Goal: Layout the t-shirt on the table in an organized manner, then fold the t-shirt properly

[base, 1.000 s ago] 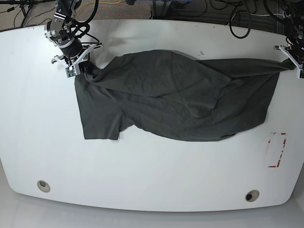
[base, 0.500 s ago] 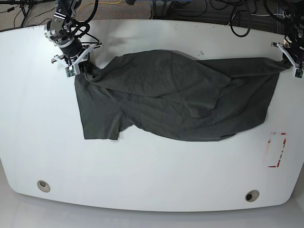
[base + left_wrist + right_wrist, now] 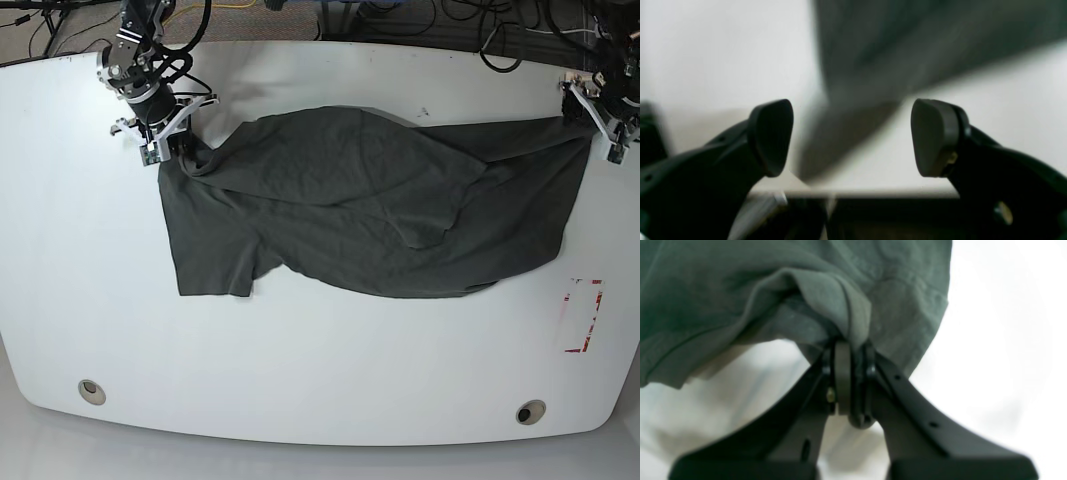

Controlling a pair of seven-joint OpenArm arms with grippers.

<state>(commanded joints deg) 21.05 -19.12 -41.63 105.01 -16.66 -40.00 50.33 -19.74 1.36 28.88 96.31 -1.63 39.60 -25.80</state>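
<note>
Right gripper (image 3: 166, 143): black fingers pinched tight on a bunched fold of the t-shirt, at the cloth's far left corner.
T-shirt (image 3: 370, 205): soft, wrinkled charcoal cloth, spread over the middle of the table, long axis running left to right, one flap folded over itself.
Table (image 3: 300, 370): glossy white, curved edges.
Left gripper (image 3: 600, 120): rounded black pads (image 3: 770, 136) spread wide, gripping nothing, at the t-shirt's far right corner.

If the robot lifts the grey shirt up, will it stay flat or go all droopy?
Probably droopy: the t-shirt lies wrinkled with folded-over layers. It bunches where the right gripper pinches it, so it looks soft and likely light.
</note>
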